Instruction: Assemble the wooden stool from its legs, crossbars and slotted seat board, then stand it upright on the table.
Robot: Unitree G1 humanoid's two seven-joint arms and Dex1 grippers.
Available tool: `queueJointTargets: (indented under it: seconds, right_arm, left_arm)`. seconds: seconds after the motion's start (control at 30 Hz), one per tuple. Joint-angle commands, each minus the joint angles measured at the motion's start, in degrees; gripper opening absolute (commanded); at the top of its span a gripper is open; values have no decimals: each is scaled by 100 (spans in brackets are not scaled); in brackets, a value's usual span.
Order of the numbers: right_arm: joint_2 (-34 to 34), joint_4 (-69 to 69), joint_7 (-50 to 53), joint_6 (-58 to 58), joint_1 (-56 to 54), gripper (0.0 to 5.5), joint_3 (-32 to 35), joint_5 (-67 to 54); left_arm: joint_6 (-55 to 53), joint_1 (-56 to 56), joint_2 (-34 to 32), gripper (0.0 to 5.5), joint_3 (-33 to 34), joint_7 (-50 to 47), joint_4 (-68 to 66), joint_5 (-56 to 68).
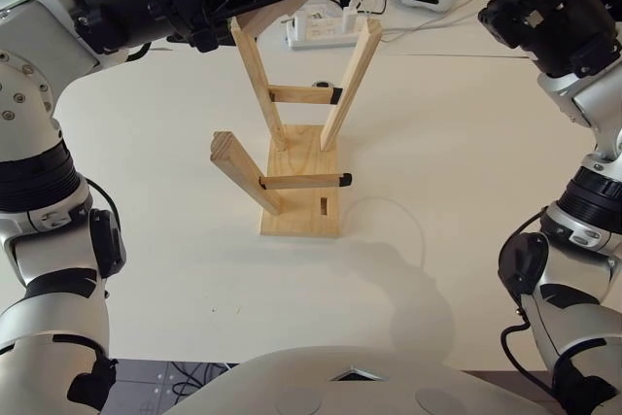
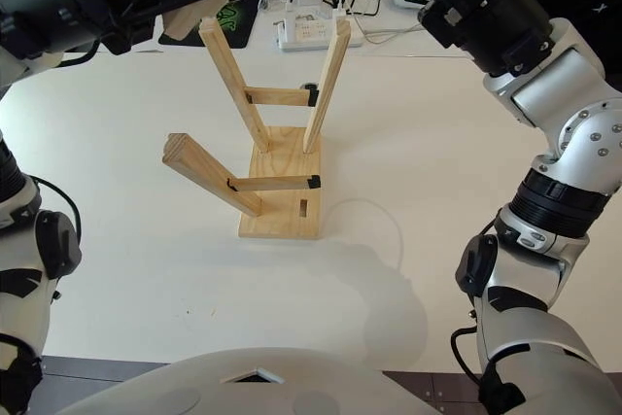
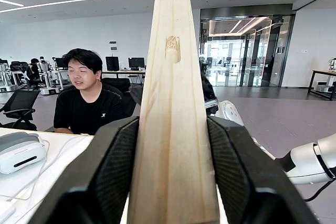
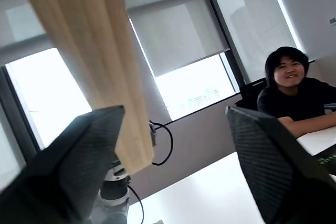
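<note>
Left gripper [image 3: 173, 125] pinches pale square wooden leg [image 3: 173, 77] aloft, well apart from pale slotted wooden seat board [image 1: 292, 218] flat on white table [image 1: 466, 191]; right gripper [image 4: 176, 114] fingers spread, bracing nothing, so unbraced board may slide and three seated legs [image 1: 255, 85] topple under insertion pressure.

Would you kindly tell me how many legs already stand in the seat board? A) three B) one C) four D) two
A: three legs stand in the seat board, its fourth slot is bare, and the left claw holds another leg.
</note>
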State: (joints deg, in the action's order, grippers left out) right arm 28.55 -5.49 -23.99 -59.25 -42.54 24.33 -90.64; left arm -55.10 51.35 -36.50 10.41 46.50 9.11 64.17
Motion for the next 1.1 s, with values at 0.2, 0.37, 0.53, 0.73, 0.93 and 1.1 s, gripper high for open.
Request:
queueJointTargets:
  seconds: [0.2,0.37,0.53,0.73,0.93,1.1]
  right_arm:
    - [358,98,42,33,28,495,-24,-709]
    - [53,-419,604,427,62,519,-289,-727]
    - [-23,-543,932,610,-148,519,-485,-1106]
    - [-190,-381,913,748,-302,519,-769,-1083]
    - [-519,-431,688,884,-125,436,-1058,-778]
    - [-400,-369,433,805,-60,367,-958,-729]
  left_arm:
    - [-379,190,-38,208,243,196,-463,342]
    - [-475,14,25,208,176,174,-318,369]
    - [-497,-165,98,208,141,130,-167,359]
    - [-598,-282,88,208,160,144,-92,416]
    - [-743,-332,-15,208,274,148,-140,501]
    - [-809,-225,19,208,318,74,-184,626]
